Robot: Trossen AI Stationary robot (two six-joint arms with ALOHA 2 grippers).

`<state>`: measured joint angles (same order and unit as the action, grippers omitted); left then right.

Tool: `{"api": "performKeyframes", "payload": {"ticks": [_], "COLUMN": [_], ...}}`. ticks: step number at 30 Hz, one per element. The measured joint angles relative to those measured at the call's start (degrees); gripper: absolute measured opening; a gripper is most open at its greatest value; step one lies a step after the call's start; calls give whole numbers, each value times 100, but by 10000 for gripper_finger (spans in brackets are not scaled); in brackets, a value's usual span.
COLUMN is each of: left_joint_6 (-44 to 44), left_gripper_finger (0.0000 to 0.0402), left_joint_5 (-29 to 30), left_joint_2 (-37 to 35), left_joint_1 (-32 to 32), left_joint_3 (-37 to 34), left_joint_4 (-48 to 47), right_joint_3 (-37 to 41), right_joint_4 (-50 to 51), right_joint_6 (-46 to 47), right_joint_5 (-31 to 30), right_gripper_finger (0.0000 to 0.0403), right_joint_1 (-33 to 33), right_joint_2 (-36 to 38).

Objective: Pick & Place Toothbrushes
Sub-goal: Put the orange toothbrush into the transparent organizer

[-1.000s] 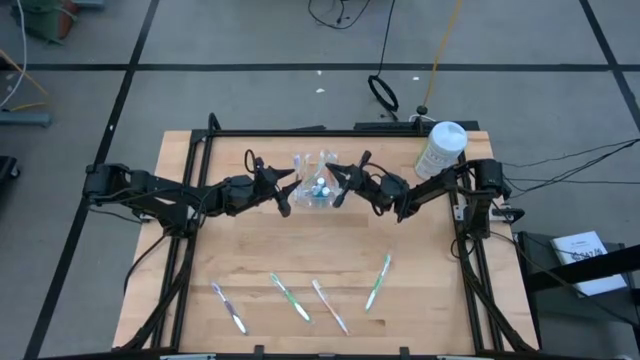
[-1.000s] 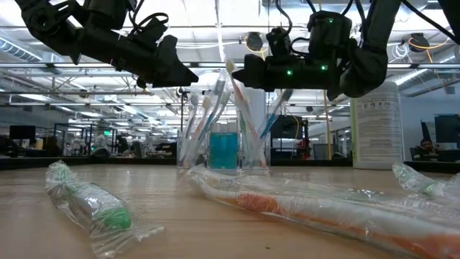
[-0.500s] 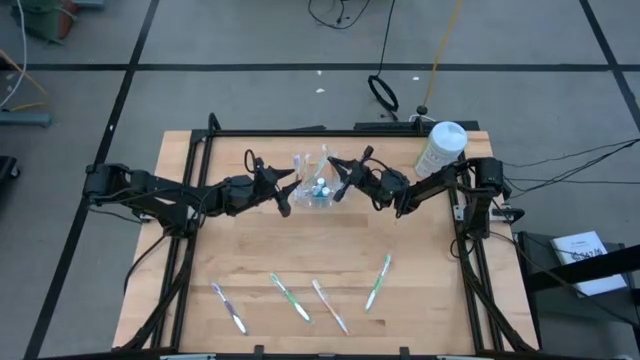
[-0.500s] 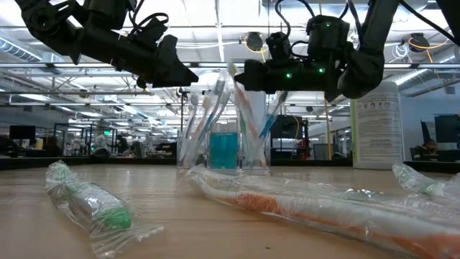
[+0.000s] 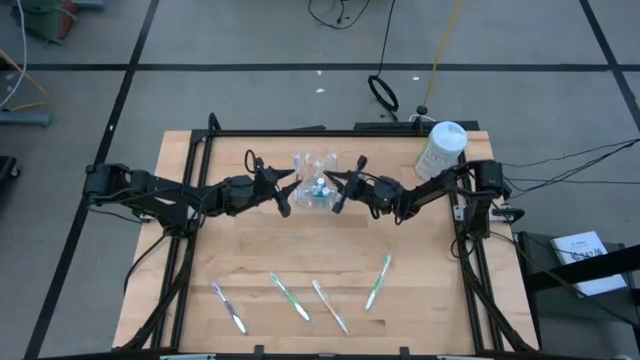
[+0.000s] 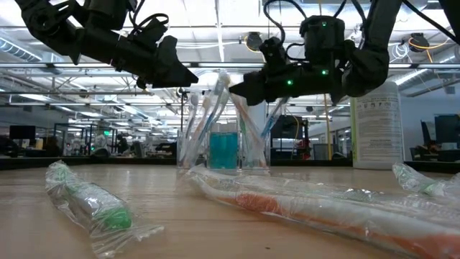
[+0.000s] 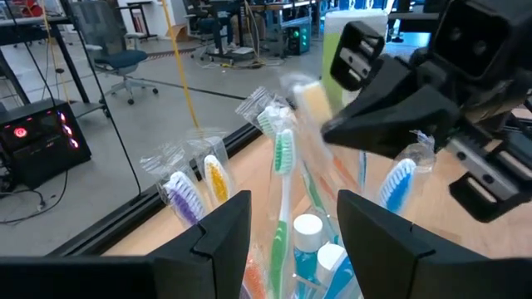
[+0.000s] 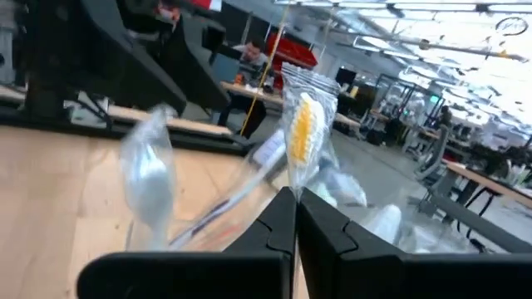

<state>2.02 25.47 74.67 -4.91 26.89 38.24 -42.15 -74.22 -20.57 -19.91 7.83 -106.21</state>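
Note:
A clear cup (image 6: 223, 147) at the table's far middle holds several wrapped toothbrushes (image 7: 283, 158) upright, along with blue tubes that have white caps (image 7: 309, 237). My right gripper (image 8: 295, 203) reaches over the cup from the right, shut on a wrapped toothbrush with yellow bristles (image 8: 301, 124). My left gripper (image 7: 295, 241) hovers open at the cup's left side, level with the brush heads, one finger on each side of them. Several more wrapped toothbrushes (image 5: 291, 298) lie flat near the table's front edge. My right gripper pinches the wrapped toothbrush just below its bristle head (image 8: 293, 178) between the two shut fingertips. The fingers come roughly level from the table's right and lie across the brush. The head sticks up past the fingertips. In the low view the handle (image 6: 243, 126) slants down into the cup.
A tall white bottle (image 5: 440, 148) stands at the far right corner, behind my right arm. A black frame (image 5: 190, 230) runs along the table's edges. The bare wood (image 5: 320, 245) between the cup and the row of lying toothbrushes is free room.
My right gripper has stayed shut over the cup but has tipped and rolled at the wrist, so its tip now sits a little lower. The held toothbrush's head has swung toward my left gripper, and the brush now leans more.

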Motion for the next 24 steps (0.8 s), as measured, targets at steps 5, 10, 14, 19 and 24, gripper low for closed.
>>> {"api": "performKeyframes", "payload": {"ticks": [5,10,14,19,24], "left_joint_6": [0,16,115,151,153], "left_gripper_finger": [186,186,186,186,186], "left_joint_5": [-2,-3,-4,-4,-4], "left_joint_2": [0,0,0,0,0], "left_joint_1": [2,1,1,2,2], "left_joint_3": [0,0,0,0,0], "left_joint_4": [0,-98,-164,-221,-271], "right_joint_3": [0,0,0,0,2], "right_joint_4": [-201,-212,-212,-229,-70], "right_joint_6": [-225,-324,-800,-817,-686], "right_joint_5": [-870,-2246,-2644,-3390,-3928], "right_gripper_finger": [0,0,0,0,0], "right_joint_1": [-270,-725,-1033,-1319,-1552], "right_joint_2": [0,0,0,0,2]}}
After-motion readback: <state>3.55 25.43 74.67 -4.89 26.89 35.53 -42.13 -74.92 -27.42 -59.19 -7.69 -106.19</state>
